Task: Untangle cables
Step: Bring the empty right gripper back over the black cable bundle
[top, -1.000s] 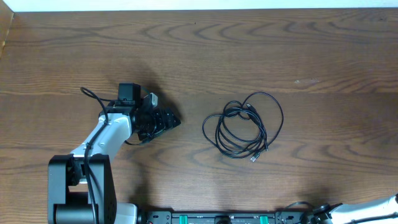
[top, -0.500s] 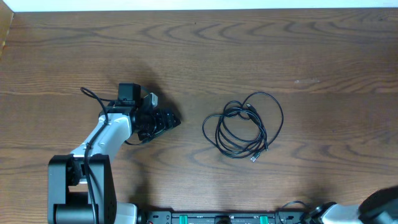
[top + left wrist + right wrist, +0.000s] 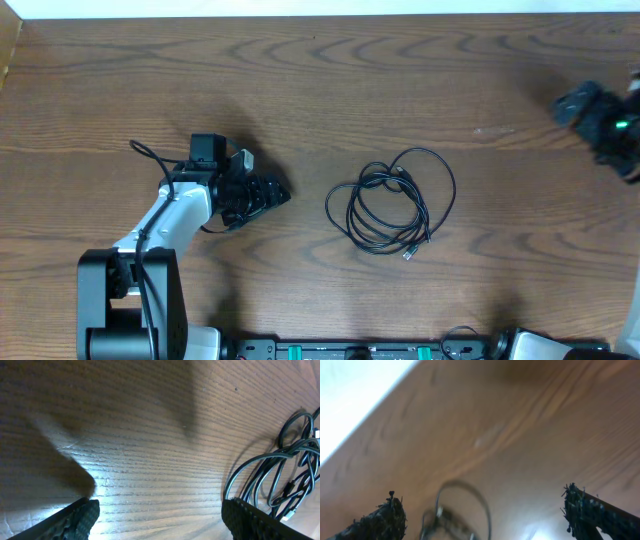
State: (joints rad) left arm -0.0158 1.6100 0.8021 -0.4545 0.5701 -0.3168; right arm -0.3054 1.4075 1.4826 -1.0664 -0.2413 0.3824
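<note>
Overhead view of a brown wooden table [image 3: 400, 80]. A bundle of thin black cables [image 3: 390, 208] lies in loose, overlapping loops a little right of the table's centre, and one small plug end [image 3: 407, 256] pokes out at the near side. Nothing touches the bundle.

The left arm [image 3: 170, 215] reaches in from the near left. Its left hand [image 3: 272, 192] points towards the cables and stops well short of them, low over the wood. From the left wrist, its two dark fingers [image 3: 80, 517] sit far apart with only bare table between them, and the cable loops lie ahead to the right.

The right hand [image 3: 585, 108] appears as a dark blur at the far right edge, well apart from the cables. From the right wrist, its fingers [image 3: 385, 520] are spread wide and hold nothing.
</note>
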